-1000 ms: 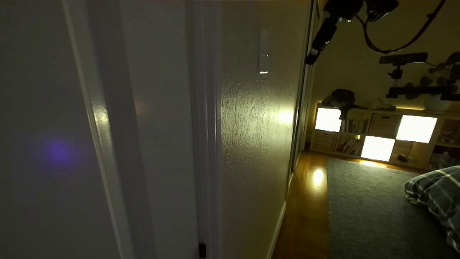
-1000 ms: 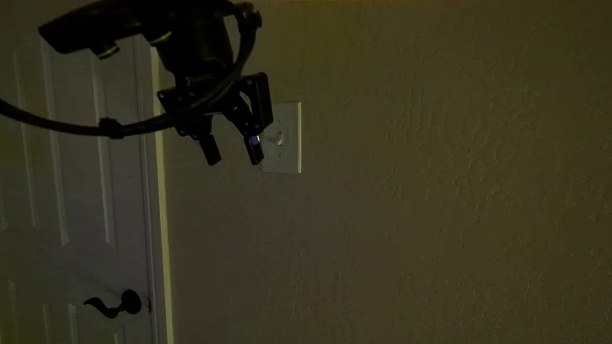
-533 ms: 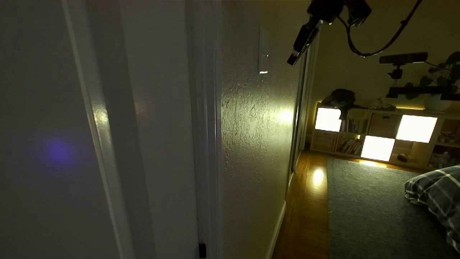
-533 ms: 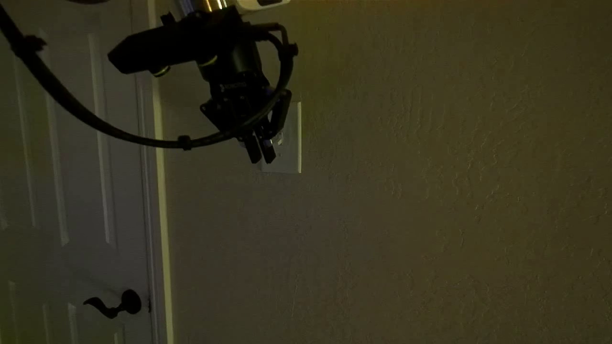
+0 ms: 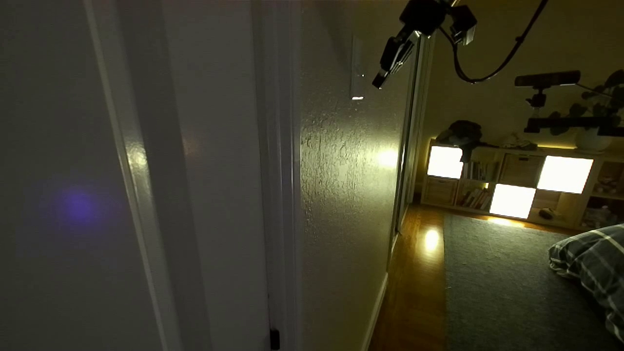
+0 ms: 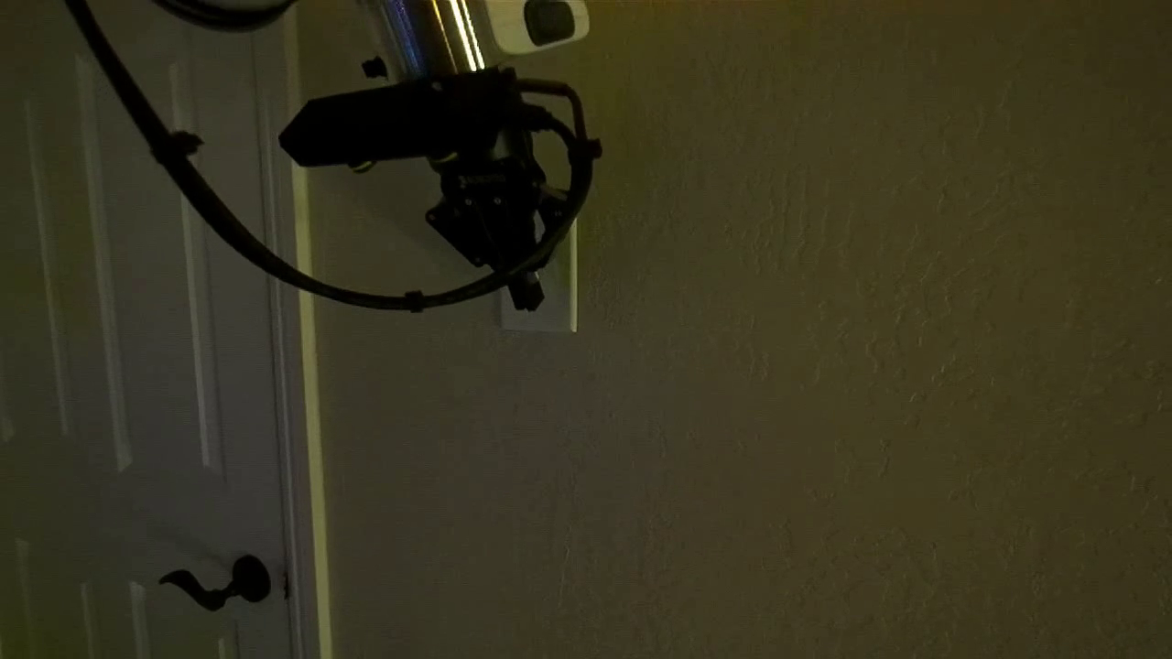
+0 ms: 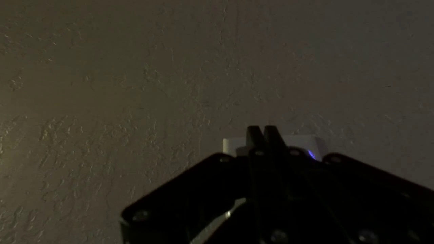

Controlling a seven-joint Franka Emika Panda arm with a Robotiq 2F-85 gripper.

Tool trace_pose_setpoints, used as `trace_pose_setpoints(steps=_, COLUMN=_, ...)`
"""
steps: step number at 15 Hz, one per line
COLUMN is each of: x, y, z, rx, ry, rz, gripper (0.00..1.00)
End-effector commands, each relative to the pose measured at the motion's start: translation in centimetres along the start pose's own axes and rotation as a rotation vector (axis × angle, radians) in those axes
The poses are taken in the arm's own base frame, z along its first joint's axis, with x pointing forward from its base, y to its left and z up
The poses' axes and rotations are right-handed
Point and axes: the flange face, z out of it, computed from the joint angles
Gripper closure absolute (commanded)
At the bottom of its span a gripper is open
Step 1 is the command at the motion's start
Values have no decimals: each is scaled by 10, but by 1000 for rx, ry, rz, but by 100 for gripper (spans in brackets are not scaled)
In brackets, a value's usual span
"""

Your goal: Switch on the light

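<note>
The light itself is out of view; the room is dim. Its white switch plate (image 5: 357, 66) is fixed upright on the textured wall. In an exterior view a small toggle (image 5: 362, 75) sticks out from it. My gripper (image 5: 379, 83) points down at a slant beside the plate, a narrow gap seeming to part the fingertips from it. From another angle the gripper (image 6: 526, 295) overlaps the plate (image 6: 553, 318) and hides the toggle. In the wrist view the gripper (image 7: 263, 130) is shut, fingers nearly together with nothing between them, above the plate's edge (image 7: 301, 140).
A door with a dark lever handle (image 6: 250, 578) stands beside the plate. The black cable (image 6: 302, 288) loops below the wrist. Farther off are a camera on a stand (image 5: 547, 79), a shelf unit (image 5: 519, 165) with glowing cubbies, and a bed (image 5: 592, 265).
My gripper has gone from open to shut. The arm has moved closer to the wall, bringing the fingertips beside the switch plate and over it in an exterior view.
</note>
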Motion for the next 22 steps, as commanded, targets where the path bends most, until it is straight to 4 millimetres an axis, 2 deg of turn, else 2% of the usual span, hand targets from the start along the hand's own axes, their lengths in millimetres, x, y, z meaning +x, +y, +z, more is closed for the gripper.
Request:
trace_pose_setpoints(steps=1, x=9, y=2, z=8, rx=30, ry=35, rz=1, gripper=92)
trace_pose_setpoints(steps=8, x=26, y=7, z=10, rx=45, ry=72, rz=4, gripper=92)
trace_pose_setpoints(steps=11, x=32, y=5, z=0, rx=52, ry=95, rz=23, gripper=93)
trace_pose_setpoints(steps=22, x=34, y=0, z=-37, rx=38, ry=141, rz=34, gripper=93)
